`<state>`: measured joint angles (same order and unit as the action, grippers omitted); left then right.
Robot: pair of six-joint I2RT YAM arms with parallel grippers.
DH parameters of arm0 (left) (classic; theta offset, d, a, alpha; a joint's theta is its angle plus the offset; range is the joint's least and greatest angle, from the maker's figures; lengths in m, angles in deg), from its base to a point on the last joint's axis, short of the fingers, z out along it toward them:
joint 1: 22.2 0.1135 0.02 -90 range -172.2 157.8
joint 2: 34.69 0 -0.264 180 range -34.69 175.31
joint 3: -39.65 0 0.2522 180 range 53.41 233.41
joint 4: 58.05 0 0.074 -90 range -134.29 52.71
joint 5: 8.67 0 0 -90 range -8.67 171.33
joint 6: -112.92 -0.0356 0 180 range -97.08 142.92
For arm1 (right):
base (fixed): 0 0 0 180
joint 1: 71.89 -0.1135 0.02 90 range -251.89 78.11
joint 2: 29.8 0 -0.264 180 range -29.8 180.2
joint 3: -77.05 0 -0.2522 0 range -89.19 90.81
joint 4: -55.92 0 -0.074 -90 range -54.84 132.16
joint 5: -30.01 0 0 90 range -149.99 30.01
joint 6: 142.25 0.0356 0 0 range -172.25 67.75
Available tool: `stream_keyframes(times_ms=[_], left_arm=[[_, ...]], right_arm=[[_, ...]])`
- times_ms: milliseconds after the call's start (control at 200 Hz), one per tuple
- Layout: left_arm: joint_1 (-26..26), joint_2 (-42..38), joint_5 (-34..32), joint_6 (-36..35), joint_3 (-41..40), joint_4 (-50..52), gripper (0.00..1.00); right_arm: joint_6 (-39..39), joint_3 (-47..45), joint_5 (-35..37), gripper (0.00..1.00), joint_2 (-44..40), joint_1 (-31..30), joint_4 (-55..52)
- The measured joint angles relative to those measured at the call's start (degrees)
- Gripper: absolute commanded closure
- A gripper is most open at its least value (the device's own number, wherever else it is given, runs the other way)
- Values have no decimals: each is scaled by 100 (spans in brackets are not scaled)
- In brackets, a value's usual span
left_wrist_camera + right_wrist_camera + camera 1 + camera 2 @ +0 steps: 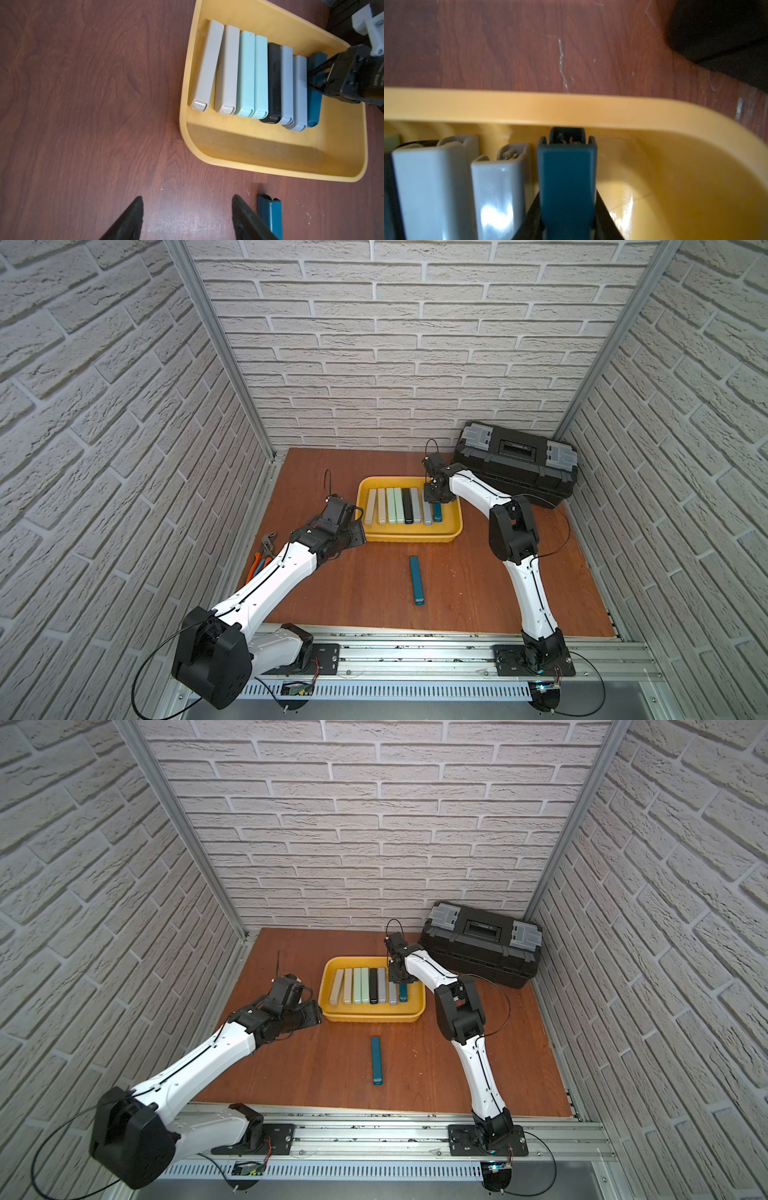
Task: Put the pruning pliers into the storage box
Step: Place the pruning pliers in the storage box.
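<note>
The yellow storage box (409,536) sits mid-table and holds a row of several pruning pliers (395,506): beige, mint, black and grey bars side by side. At the row's right end lies a teal one (566,176), its far end against the box wall. My right gripper (434,499) reaches down into the box and is shut on that teal bar (314,108), fingers on both its sides. Another teal bar (416,580) lies on the table in front of the box. My left gripper (187,199) hovers open and empty left of the box, above bare wood.
A black toolbox (517,464) with grey latches stands at the back right, close behind the right arm. Orange-handled pliers (262,556) lie at the table's left edge, partly under the left arm. Brick-pattern walls close in three sides.
</note>
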<state>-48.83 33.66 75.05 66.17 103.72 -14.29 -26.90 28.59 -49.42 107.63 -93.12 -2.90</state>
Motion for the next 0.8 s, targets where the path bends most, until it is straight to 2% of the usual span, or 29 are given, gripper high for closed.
stream_keyframes(times_ms=[405, 625, 800], left_arm=[[0, -2, -2, 4, 0, 0, 32], [0, -44, -4, 7, 0, 0, 32], [0, -59, 0, 28, 0, -2, 32]], right_arm=[[175, 238, -424, 81, 177, -2, -46], [188, 238, -426, 72, 175, -2, -57], [192, -63, -396, 69, -24, -2, 35]])
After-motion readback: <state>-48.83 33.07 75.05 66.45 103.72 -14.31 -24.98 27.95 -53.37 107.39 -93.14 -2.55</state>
